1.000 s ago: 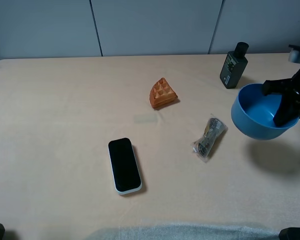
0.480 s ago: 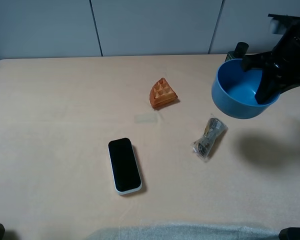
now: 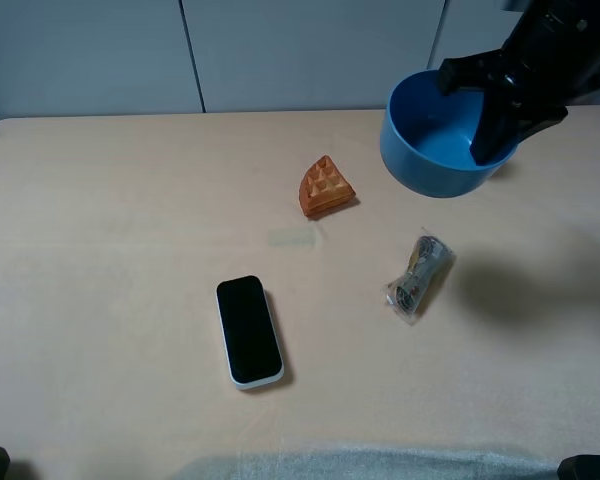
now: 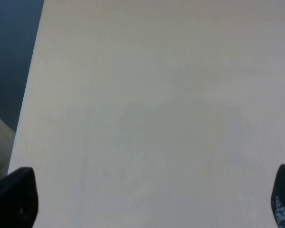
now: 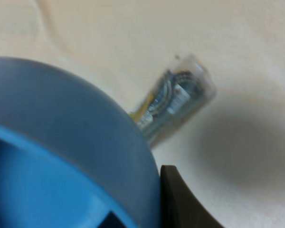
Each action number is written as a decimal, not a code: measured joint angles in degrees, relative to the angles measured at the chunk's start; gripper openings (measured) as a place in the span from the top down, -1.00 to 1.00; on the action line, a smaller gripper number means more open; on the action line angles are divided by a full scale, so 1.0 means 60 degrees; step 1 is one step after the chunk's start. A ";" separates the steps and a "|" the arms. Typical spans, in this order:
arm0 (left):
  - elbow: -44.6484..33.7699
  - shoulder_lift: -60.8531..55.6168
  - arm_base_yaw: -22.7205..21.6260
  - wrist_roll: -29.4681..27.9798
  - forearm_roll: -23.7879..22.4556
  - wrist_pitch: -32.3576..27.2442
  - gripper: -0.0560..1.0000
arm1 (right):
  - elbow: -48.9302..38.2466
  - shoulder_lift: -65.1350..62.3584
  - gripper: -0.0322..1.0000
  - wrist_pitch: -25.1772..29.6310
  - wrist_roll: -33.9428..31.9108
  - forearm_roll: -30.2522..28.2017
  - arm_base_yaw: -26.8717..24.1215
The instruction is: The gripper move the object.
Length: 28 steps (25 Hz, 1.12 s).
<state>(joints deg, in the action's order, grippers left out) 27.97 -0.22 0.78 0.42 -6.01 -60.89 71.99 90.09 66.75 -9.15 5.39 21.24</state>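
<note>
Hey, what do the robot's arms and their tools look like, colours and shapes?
Right tool: all black, a bulky angular housing with dark, blocky fingers. Left tool: only two dark, rounded fingertips show. One left fingertip has a pale speckled patch; no cables can be made out on either.

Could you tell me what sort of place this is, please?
Probably a robotics lab bench: a plain beige table against grey panels, unrelated props like a waffle wedge and phone, and a pincer holding a blue bowl.

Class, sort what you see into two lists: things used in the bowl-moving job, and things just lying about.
In the job:
right gripper
bowl

Lying about:
waffle wedge
phone
packet
</note>
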 joint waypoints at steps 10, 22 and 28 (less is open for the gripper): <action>0.0000 0.0000 0.0000 0.0000 0.0000 0.0000 -0.96 | 0.2627 0.1998 0.96 0.0441 -0.0187 -0.0149 0.1364; 0.0000 0.0000 0.0000 0.0000 0.0000 0.0000 -0.96 | 0.5502 0.4240 0.96 0.0468 -0.0207 -0.0137 0.2237; 0.0000 0.0000 0.0000 0.0000 -0.0009 0.0000 -0.96 | 0.6742 0.5267 0.96 0.0476 -0.0207 -0.0114 0.2428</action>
<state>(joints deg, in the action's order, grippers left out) 27.97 -0.22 0.78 0.42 -6.07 -60.89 112.44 121.69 69.60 -10.39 4.71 35.81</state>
